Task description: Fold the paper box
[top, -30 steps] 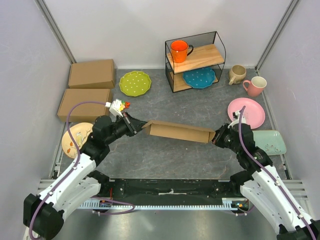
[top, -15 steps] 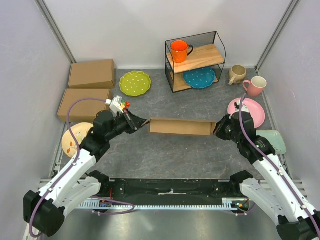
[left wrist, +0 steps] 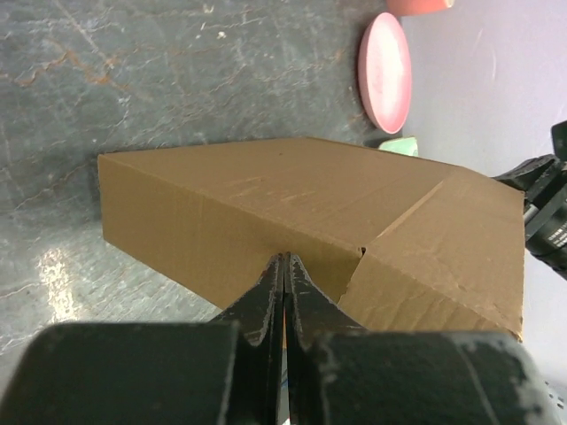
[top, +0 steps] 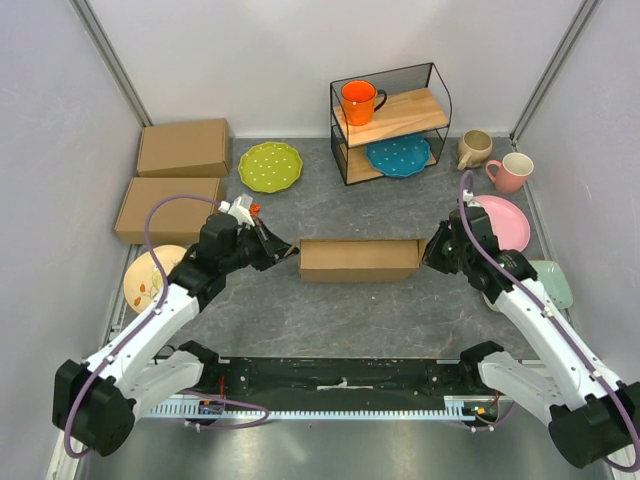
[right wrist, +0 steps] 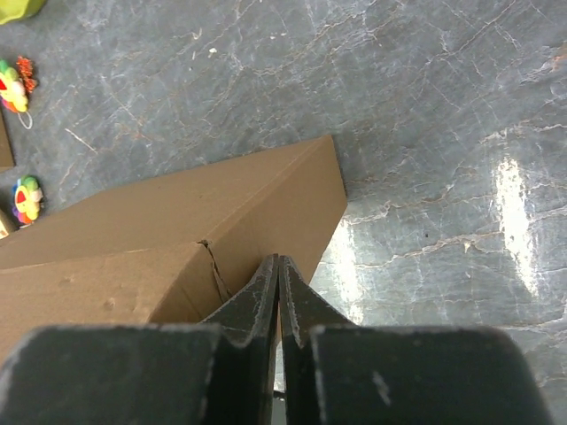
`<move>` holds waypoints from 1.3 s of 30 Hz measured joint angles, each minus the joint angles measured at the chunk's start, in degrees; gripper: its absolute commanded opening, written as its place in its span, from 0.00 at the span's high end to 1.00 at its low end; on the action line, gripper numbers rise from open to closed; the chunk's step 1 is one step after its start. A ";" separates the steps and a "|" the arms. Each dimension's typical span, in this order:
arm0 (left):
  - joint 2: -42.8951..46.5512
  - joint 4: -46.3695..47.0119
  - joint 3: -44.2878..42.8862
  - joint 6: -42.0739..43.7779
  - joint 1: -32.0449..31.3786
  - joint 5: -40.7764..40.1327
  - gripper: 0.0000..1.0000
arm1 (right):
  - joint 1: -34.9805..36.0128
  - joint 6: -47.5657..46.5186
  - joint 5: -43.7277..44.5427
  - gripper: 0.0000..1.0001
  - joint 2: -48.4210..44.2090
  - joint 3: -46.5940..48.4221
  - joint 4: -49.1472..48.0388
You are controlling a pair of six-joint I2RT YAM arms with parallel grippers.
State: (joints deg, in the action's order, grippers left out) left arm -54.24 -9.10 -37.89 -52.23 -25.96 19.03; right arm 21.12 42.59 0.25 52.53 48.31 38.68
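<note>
From above, your paper box (top: 360, 260) already reads as an opened-out, three-dimensional shape at the frame's centre, on or just above the worktop (top: 330, 330) (which, I can't tell), so little seems left beyond securing the ends. The left fingers (top: 283, 247) meet its left end, the right fingers (top: 430, 254) its right. Left wrist view: fingers clenched on a thin cardboard edge, lower centre. Right wrist view: likewise.
</note>
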 measured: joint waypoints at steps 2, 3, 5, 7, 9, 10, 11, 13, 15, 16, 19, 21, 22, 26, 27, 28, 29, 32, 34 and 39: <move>-0.90 -0.70 0.00 0.02 0.11 -0.07 0.93 | 0.00 -0.52 0.26 0.82 1.33 0.31 -0.02; -1.38 -1.18 0.00 0.02 0.20 -0.09 0.92 | 0.00 -0.76 0.35 0.75 1.97 0.33 -0.02; -2.12 -1.64 0.00 0.04 0.76 -0.22 0.88 | 0.00 -1.14 0.70 0.65 2.93 0.44 -0.46; -2.86 -1.84 0.00 0.13 1.66 -0.35 0.86 | 0.02 -1.75 1.22 0.58 3.67 0.76 -0.59; -3.48 -1.95 0.00 0.15 2.62 -0.37 0.84 | 0.02 -2.25 1.73 0.53 4.55 1.22 -0.83; -3.74 -1.97 0.00 0.22 3.06 -0.35 0.81 | 0.02 -2.60 2.08 0.52 5.09 1.62 -0.87; -3.96 -1.99 0.00 0.28 3.48 -0.35 0.80 | 0.02 -2.89 2.23 0.49 5.60 2.03 -0.92; -4.46 -2.19 -0.02 0.85 4.20 -0.35 0.75 | 0.02 -3.93 2.86 0.47 6.99 3.34 -0.98; -4.96 -3.37 -0.48 1.31 4.76 -0.28 0.72 | 0.02 -4.66 3.63 0.43 7.89 4.44 -0.96; -5.14 -3.98 -0.87 1.66 4.96 -0.28 0.70 | 0.02 -5.07 4.02 0.42 8.13 4.96 -0.90; -5.25 -5.55 -2.27 2.86 6.01 0.13 0.66 | 0.02 -6.93 6.29 0.39 8.24 7.39 -0.15; -5.25 -5.88 -3.13 3.76 6.99 0.57 0.63 | 0.02 -8.37 8.13 0.37 7.96 9.27 0.04; -5.22 -6.12 -3.54 4.26 7.65 0.61 0.61 | 0.02 -8.90 9.03 0.37 7.74 9.92 0.09; -5.22 -7.56 -4.72 6.08 10.21 0.52 0.60 | -0.17 -11.65 13.79 0.36 6.25 12.20 1.46; -5.22 -7.87 -4.85 6.47 10.58 0.50 0.59 | -0.26 -12.07 14.60 0.36 5.95 12.41 1.81; -5.22 -8.39 -5.01 6.91 11.02 0.35 0.59 | -0.28 -12.50 15.52 0.36 5.55 12.63 2.36; -5.22 -8.85 -5.14 7.34 11.39 0.07 0.58 | -0.31 -12.85 16.44 0.35 4.96 12.68 2.71; -5.22 -9.88 -5.53 8.37 11.87 -1.09 0.57 | -0.37 -13.64 16.24 0.34 1.86 12.59 2.47; -5.18 -10.64 -5.62 8.85 12.22 -1.99 0.57 | -0.37 -14.10 14.34 0.33 -2.05 12.00 0.59; -3.45 -12.39 -5.62 9.33 13.11 -5.01 0.57 | -0.37 -16.02 5.51 0.33 -7.63 10.97 -3.50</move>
State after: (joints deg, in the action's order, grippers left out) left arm -57.69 -21.50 -43.51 -42.89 -12.84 14.02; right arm 20.75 26.57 5.76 44.91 59.29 35.18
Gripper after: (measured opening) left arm 0.427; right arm 0.669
